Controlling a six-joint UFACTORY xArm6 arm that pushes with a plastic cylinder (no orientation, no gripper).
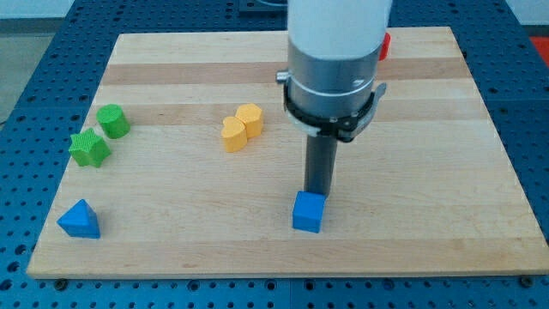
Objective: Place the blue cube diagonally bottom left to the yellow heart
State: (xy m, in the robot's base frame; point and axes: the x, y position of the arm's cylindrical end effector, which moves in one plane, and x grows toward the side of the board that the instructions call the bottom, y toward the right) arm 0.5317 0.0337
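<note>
The blue cube [308,212] sits low on the board, a little right of centre. My tip [318,194] stands right behind it, at the cube's upper edge, seemingly touching it. The yellow heart [232,135] lies up and to the left of the cube, near the board's middle. A second yellow block, a rounded hexagon shape [250,119], touches the heart on its upper right.
A green cylinder [113,121] and a green star [89,148] sit at the view's left. A blue triangle [80,220] lies at the bottom left corner. A red block [385,45] shows partly behind the arm at the top. The wooden board [446,172] rests on a blue perforated table.
</note>
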